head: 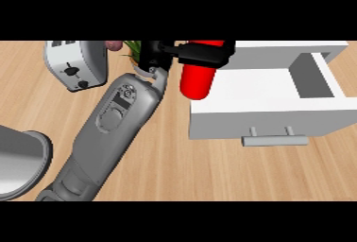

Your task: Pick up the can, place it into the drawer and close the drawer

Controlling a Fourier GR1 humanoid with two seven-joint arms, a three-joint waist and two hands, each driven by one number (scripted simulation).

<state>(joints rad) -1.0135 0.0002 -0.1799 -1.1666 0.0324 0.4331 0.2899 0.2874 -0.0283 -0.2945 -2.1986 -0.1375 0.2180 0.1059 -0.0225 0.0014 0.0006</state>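
- Near the top edge of the head view, my left hand is curled round the upper part of the red can; the black fingers wrap it and hide much of its top.
- My grey forearm runs up from the lower left to reach it.
- Held in the air, the can hangs roughly upright just beside the left edge of the open white drawer, its lower end close to the drawer's left front corner; whether it touches the drawer wall I cannot tell.
- No label or writing can be read on the can, which looks plain red.
- My right hand does not show.
- Open towards me, the drawer shows a pale inside and a grey bar handle on its front.
- On the light wood-grain tabletop, a white toaster stands at the upper left, with what may be a green plant just behind my hand.
- At the left edge sits part of a grey round vessel.
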